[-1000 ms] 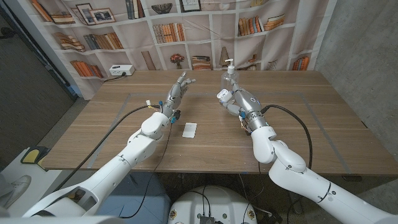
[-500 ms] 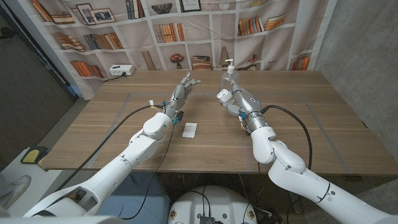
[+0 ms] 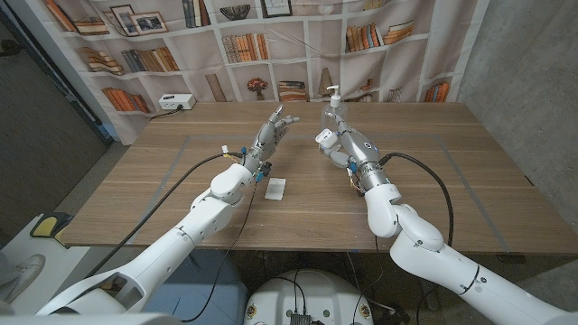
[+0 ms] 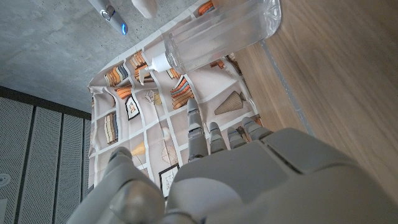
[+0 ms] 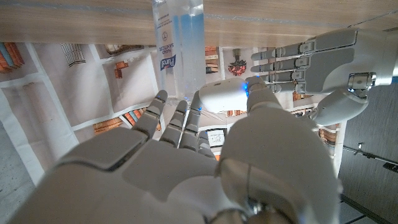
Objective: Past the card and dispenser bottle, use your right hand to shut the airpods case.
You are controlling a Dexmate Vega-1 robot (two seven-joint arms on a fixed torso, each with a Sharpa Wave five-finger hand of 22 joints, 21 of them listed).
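Observation:
My right hand (image 3: pixel 338 146) is raised over the table's far middle and holds the white airpods case (image 3: pixel 322 137) at its fingertips. In the right wrist view the thumb presses on the case (image 5: pixel 222 97), beside a small blue light; I cannot tell how its lid stands. The clear dispenser bottle (image 3: pixel 335 110) stands just behind this hand and appears close up in both wrist views (image 5: pixel 178 37) (image 4: pixel 219 28). The white card (image 3: pixel 275 188) lies flat nearer me, left of my right forearm. My left hand (image 3: pixel 274 129) hovers left of the bottle, fingers spread, holding nothing.
A bookshelf backdrop (image 3: pixel 226 36) hangs behind the table's far edge, with a white power strip (image 3: pixel 176 103) at the far left corner. Black cables (image 3: pixel 190 162) run along both forearms. Bare wood (image 3: pixel 470 171) stretches to the right.
My left hand has moved to the right, nearer the bottle and my right hand. The right hand, case, bottle and card have stayed put.

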